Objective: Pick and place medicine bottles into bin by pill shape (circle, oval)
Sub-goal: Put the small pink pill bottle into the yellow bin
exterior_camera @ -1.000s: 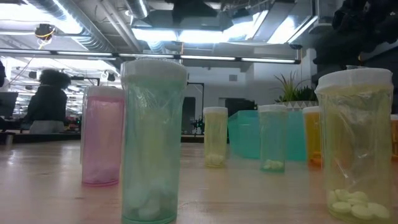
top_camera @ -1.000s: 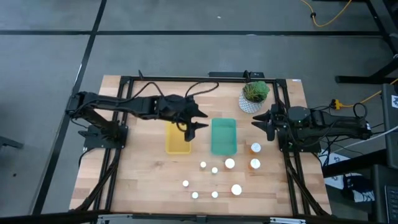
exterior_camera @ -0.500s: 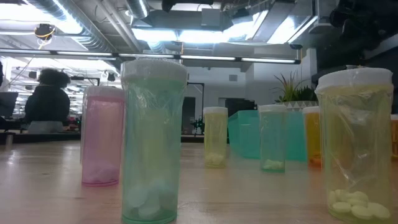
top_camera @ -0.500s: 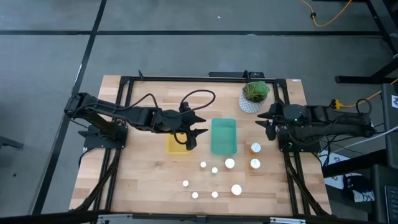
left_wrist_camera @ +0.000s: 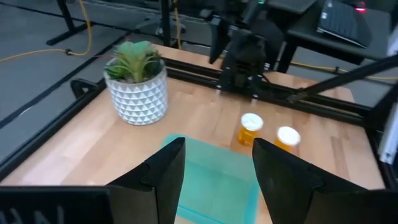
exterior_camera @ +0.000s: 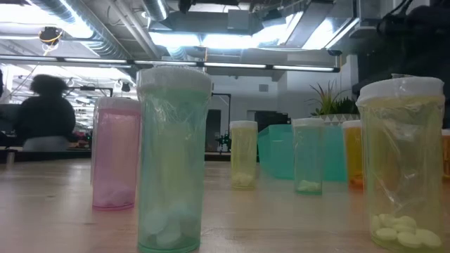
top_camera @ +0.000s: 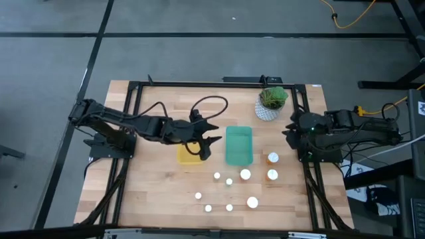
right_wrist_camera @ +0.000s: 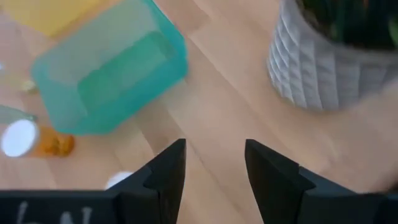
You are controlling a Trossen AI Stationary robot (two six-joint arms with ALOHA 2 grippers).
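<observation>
Several white-capped medicine bottles (top_camera: 229, 181) stand upright on their bases on the wooden table's near half, with two orange ones (top_camera: 273, 158) at the right. The yellow bin (top_camera: 188, 155) and the green bin (top_camera: 239, 146) lie side by side at mid-table. My left gripper (top_camera: 211, 135) hovers open and empty between the two bins. In the left wrist view (left_wrist_camera: 217, 146) its fingers frame the green bin (left_wrist_camera: 214, 180). My right gripper (top_camera: 288, 131) hangs open and empty right of the green bin, below the plant pot. The right wrist view (right_wrist_camera: 214, 146) shows bare table between its fingers.
A white pot with a green plant (top_camera: 271, 103) stands at the far right of the table. A black frame (top_camera: 219, 83) runs around the table's edges. In the low view, bottles (exterior_camera: 172, 158) stand close to the camera. A person (exterior_camera: 46, 112) is in the room behind.
My right gripper has drawn back toward the table's right edge, away from the green bin. My left gripper has shifted a little toward the table's near edge, and is still moving. The bottles and bins have not moved.
</observation>
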